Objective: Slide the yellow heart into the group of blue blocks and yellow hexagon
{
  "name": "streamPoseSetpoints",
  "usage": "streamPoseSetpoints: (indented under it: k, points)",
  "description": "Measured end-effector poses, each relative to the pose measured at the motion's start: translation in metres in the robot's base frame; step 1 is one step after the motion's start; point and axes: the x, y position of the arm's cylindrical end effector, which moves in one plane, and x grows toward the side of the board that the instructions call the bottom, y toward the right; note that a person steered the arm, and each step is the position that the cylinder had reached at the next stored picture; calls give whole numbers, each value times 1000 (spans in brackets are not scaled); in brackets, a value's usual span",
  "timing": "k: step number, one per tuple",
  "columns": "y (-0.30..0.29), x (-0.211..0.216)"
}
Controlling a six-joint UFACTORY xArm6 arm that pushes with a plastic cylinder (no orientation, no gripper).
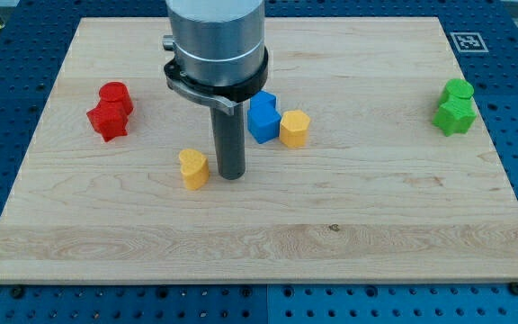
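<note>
The yellow heart [192, 168] lies on the wooden board, left of centre. My tip [231, 175] rests on the board just to the heart's right, a small gap apart. Up and to the right of the tip stands a group: two blue blocks [263, 118], one behind the other and partly hidden by the rod's housing, with the yellow hexagon [294, 129] touching them on the right.
A red cylinder [115, 94] and a red star-like block [108, 120] sit together at the view's left. Two green blocks [456, 106] sit together at the view's right. A marker tag [467, 41] is at the board's top right corner.
</note>
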Motion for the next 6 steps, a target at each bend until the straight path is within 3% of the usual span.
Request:
streamPoseSetpoints:
  k: [2,3,5,6]
  points:
    - [-30,50]
    - [-78,65]
    - [-67,3]
    - [0,-5]
